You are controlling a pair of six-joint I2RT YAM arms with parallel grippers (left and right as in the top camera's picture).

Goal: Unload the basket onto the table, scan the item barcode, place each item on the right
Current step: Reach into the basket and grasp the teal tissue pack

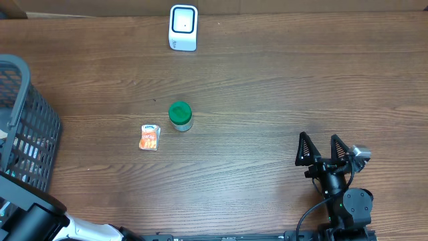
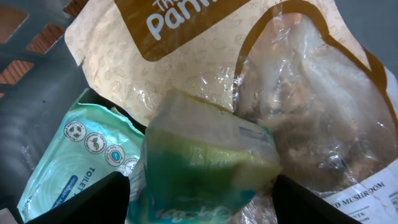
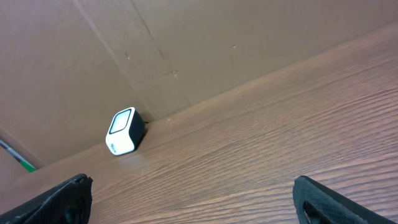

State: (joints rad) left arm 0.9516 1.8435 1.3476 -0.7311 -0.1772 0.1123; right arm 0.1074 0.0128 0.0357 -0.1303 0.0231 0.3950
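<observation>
Two dark fingers (image 2: 106, 202) of the left claw (image 2: 202, 182) stand wide apart at the bottom of the wrist view, one on each side of a soft pack (image 2: 211, 158). Whether they press it cannot be told. The pack is green and yellow under glossy, crinkled film, with rounded corners. It lies inside the basket (image 1: 27, 120), a grey lattice bin at the left edge of the table (image 1: 267, 87). Two more things crowd it there: one flat mint-green pack of wipes (image 2: 74, 155) to the left and one tan paper bag (image 2: 186, 68) with a clear window behind, both touching it.

On the brown wood-grain table are three things. One white, rounded scanner (image 1: 182, 27) sits at the far edge against a cardboard wall (image 3: 93, 62). One jar (image 1: 180, 115) with a round green lid stands near the middle. One small orange packet (image 1: 150, 136) lies just beside the jar.

The right claw (image 1: 318, 136) is near the front right, fully spread and holding nothing. Broad bare wood separates it from the jar and the scanner.
</observation>
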